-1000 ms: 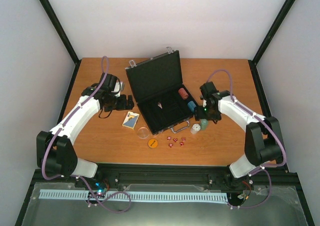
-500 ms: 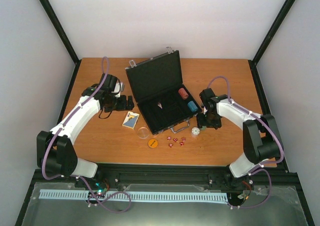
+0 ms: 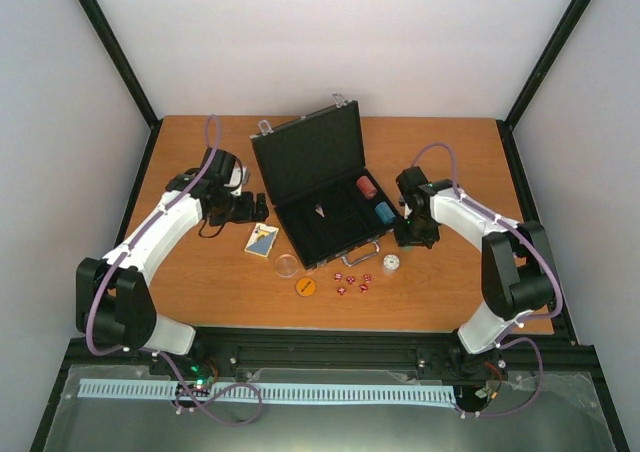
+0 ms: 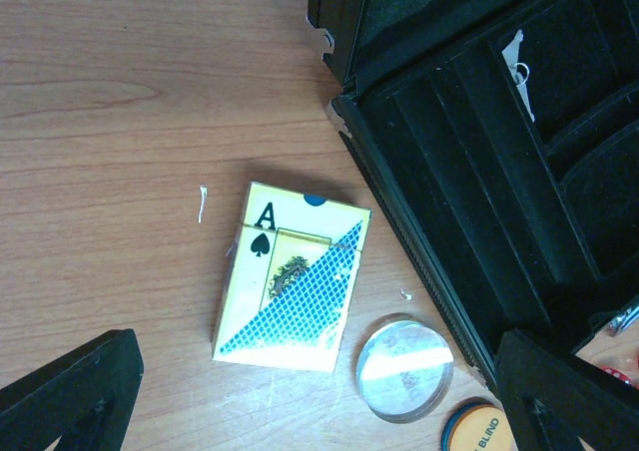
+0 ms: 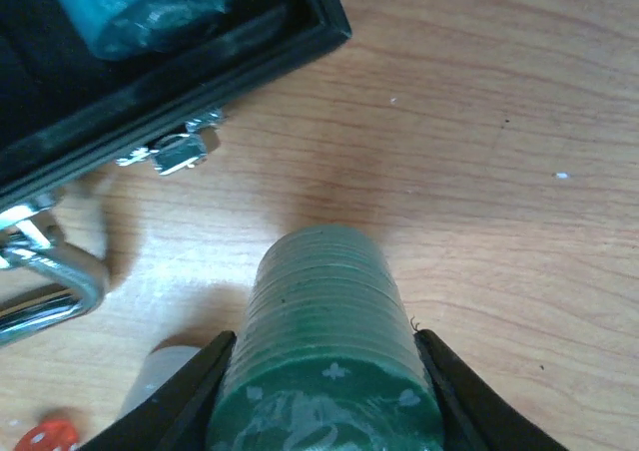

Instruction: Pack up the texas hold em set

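Right gripper (image 5: 321, 359) gripped the green chip stack (image 5: 324, 291), fingers (image 5: 205, 371) half-spread and pressed against its opposite sides, the stack standing on the table (image 5: 519, 122). Ahead and to the fingers' left sat the open briefcase (image 5: 180, 72), with a blue chip stack (image 5: 150, 2) in its tray. The step looked like picking up the green chips. The next move would call for a firm lift over the case wall into a free slot.

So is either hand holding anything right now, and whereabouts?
The right hand pinches the green chip stack by its curved sides; the left hand is open, holding nothing.
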`<state>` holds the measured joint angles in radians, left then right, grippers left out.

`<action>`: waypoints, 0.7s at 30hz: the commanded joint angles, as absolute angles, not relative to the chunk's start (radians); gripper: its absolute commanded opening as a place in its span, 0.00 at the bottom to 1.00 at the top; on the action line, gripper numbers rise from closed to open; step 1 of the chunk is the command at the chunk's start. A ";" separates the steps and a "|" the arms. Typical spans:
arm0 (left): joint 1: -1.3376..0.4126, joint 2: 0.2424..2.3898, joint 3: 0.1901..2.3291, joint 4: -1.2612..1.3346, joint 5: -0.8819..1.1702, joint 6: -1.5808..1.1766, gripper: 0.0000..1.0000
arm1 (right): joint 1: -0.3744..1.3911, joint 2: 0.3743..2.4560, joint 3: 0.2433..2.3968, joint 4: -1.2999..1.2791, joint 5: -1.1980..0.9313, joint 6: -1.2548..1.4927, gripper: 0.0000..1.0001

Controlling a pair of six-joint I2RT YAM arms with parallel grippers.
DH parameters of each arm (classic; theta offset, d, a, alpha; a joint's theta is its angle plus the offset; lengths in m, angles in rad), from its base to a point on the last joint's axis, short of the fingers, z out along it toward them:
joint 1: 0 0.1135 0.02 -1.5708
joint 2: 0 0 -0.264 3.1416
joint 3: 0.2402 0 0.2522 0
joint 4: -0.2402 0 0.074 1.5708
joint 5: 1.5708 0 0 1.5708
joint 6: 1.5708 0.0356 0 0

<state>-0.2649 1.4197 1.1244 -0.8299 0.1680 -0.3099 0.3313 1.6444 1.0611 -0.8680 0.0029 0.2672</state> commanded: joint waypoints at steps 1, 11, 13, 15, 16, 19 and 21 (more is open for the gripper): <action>-0.268 1.432 1.149 -0.813 0.172 -0.304 1.00 | 0.330 1.583 1.157 -0.945 -0.033 0.251 0.14; -0.269 1.434 1.141 -0.797 0.182 -0.311 1.00 | 0.329 1.580 1.229 -0.695 -0.265 0.266 0.14; -0.268 1.431 1.136 -0.794 0.186 -0.314 1.00 | 0.330 1.625 1.218 -0.592 -0.316 0.294 0.14; -0.268 1.428 1.132 -0.795 0.186 -0.313 1.00 | 0.334 1.668 1.219 -0.493 -0.348 0.310 0.14; -0.268 1.426 1.131 -0.795 0.186 -0.312 1.00 | 0.339 1.689 1.228 -0.455 -0.351 0.307 0.14; -0.268 1.423 1.129 -0.802 0.178 -0.300 1.00 | 0.347 1.736 1.253 -0.348 -0.332 0.297 0.13; -0.268 1.419 1.125 -0.803 0.172 -0.298 1.00 | 0.348 1.759 1.258 -0.287 -0.305 0.297 0.13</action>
